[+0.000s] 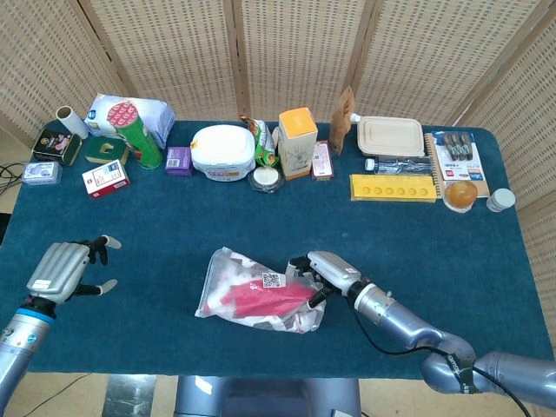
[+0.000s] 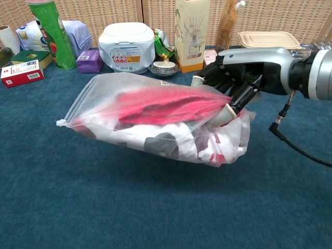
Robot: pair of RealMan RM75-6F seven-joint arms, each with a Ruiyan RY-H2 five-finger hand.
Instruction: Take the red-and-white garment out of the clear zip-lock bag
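Near half: bare blue cloth (image 1: 156,234) is lying open around your left hand (image 1: 65,269).
Middle: the lifted bag (image 2: 150,122) is blocking your way.
Far edge: a row of boxes and tubs (image 1: 224,152) is walling it.

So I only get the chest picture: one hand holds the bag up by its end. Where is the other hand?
Observer: The left hand hovers over the left edge of the table, well apart from the bag, fingers spread, holding nothing.
Operator: Which end of the bag faces it?
Observer: In the head view the zip end points toward that hand; the right hand grips the opposite end.
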